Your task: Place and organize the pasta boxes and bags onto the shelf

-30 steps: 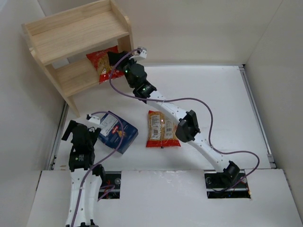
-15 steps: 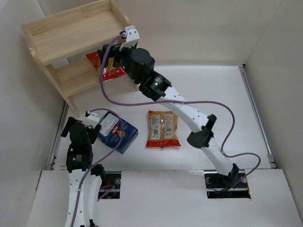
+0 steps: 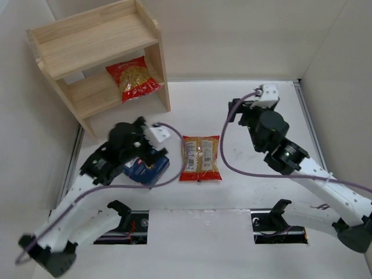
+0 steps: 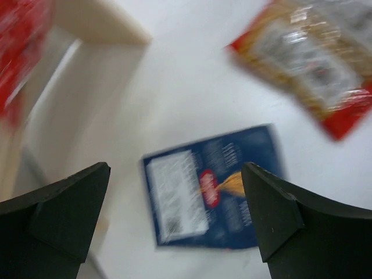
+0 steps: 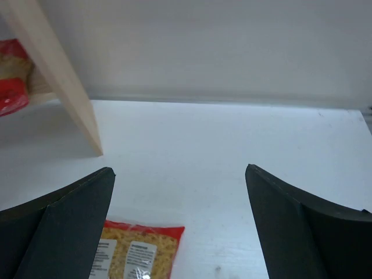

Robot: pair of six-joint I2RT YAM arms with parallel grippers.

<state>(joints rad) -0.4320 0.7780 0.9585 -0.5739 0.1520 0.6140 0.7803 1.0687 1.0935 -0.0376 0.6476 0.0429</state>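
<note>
One bag (image 3: pixel 133 78) lies on the lower board of the shelf (image 3: pixel 93 43), tilted, with a corner poking out the front. In front of the shelf, your left gripper (image 4: pixel 175 174) hangs spread wide over the blue box (image 4: pixel 215 186). The blue box lies flat, face up, its white label end toward the shelf. It looks stiff and light, so grab it across its narrow sides. Right of it lies the second bag (image 3: pixel 200 157), its long way running front to back. It looks soft and slippery, so pinch a red end. Far right of the shelf, your right gripper (image 5: pixel 179 170) is spread wide and empty.
</note>
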